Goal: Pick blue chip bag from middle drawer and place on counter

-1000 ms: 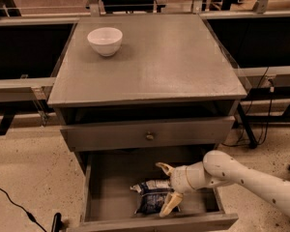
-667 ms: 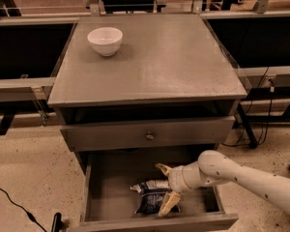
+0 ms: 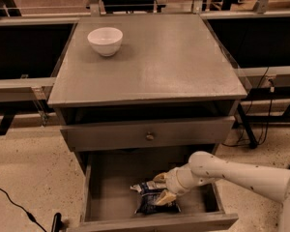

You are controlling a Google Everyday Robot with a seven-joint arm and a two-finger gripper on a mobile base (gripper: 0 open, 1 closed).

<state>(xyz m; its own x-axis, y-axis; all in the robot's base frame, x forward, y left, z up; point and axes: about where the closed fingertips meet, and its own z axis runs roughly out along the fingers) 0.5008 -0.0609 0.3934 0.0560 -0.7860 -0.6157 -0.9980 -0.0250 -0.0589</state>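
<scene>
The blue chip bag (image 3: 153, 203) lies on the floor of the open middle drawer (image 3: 108, 187), about midway across and near the drawer's front wall. My gripper (image 3: 162, 187) reaches into the drawer from the right on the white arm (image 3: 232, 170). Its two tan fingers (image 3: 166, 197) are drawn in on the bag's upper right part, and the bag still rests on the drawer floor. The grey counter (image 3: 154, 62) is the cabinet top above.
A white bowl (image 3: 105, 40) stands on the counter's far left corner. The upper drawer front with its round knob (image 3: 149, 136) is shut just above the open drawer. A black cable (image 3: 14, 202) and a dark post (image 3: 56, 222) lie on the floor at the left.
The fingers, wide apart on either side of the bag before, have drawn together onto it. The gripper has shifted slightly left; the bag has stayed in place.
</scene>
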